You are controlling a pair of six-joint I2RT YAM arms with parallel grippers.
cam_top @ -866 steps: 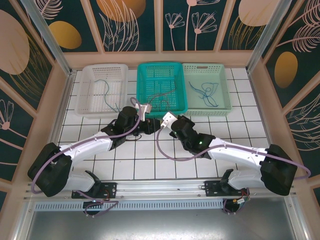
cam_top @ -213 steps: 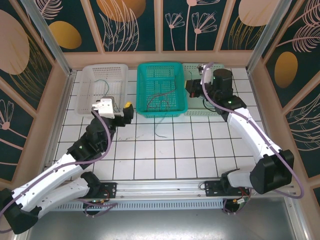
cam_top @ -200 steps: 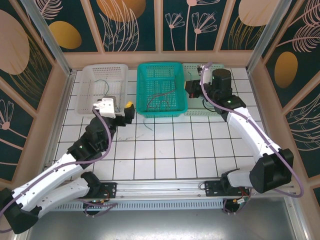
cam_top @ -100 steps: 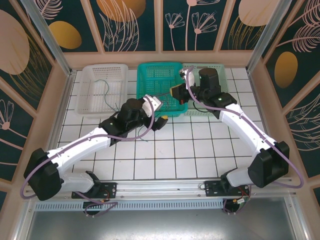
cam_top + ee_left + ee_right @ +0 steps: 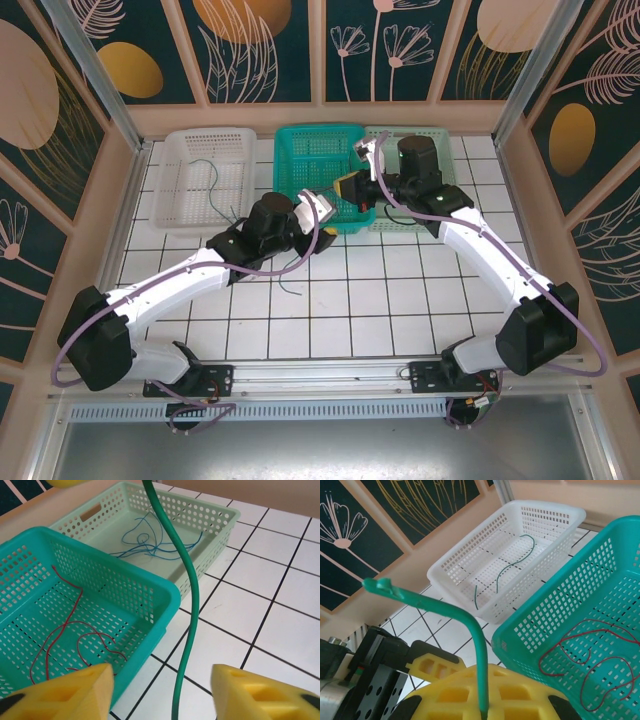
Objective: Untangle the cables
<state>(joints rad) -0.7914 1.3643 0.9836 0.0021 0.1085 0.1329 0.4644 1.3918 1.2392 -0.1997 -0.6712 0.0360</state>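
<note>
Top view, pincers: the left pincer (image 5: 322,218) and the right pincer (image 5: 348,186) come close together at the near rim of the teal basket (image 5: 318,130), which sits at the far edge of the worktop (image 5: 400,300). Their jaws are too small to read here.
Top view, hidden: the right arm (image 5: 480,240) covers much of the pale green basket (image 5: 450,205).
Top view, cables: a green wire (image 5: 211,180) lies in the white basket (image 5: 195,225) near the far left corner. A thin strand (image 5: 288,284) crosses the tiles towards the worktop's middle, its colour unclear.
Left wrist, pincer: the yellow fingertips (image 5: 70,692) are spread wide. The green cable (image 5: 189,580) hangs between them and touches neither, its top cut off by the frame.
Left wrist, baskets: red cables (image 5: 75,635) lie in the teal basket, and blue cables (image 5: 150,545) lie in the pale green basket just beside it.
Right wrist, pincer: the pads (image 5: 450,695) are clamped on the green cable, which rises to a bent tip.
Right wrist, beyond: the green wire lies alone in the white basket, with the red cables in the teal basket beside it.
</note>
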